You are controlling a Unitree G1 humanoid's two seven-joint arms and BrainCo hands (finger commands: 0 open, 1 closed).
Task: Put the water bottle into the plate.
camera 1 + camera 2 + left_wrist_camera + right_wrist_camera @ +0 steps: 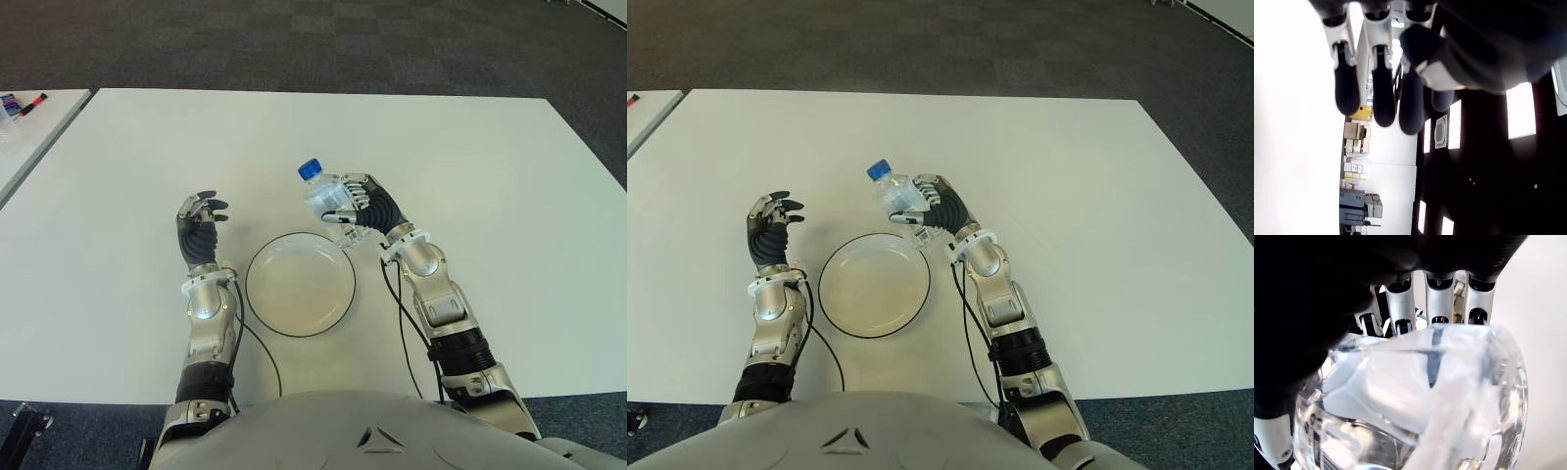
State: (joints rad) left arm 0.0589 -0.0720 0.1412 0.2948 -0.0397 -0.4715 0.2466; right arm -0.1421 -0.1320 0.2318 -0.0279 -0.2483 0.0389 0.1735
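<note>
Plate (pixel 300 284) below right hand (pixel 364 208) gripping water bottle (pixel 323 191).

No wording can be read anywhere; the water bottle (pixel 1400 421) carries a label (pixel 1320 450) with small dark print, too fine to make out; nothing else bears lettering.

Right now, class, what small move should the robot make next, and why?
Probably carry the water bottle toward itself and lower it over the plate: the right hand grips it, tilted, just past the plate's far rim. The left hand holds nothing.
</note>
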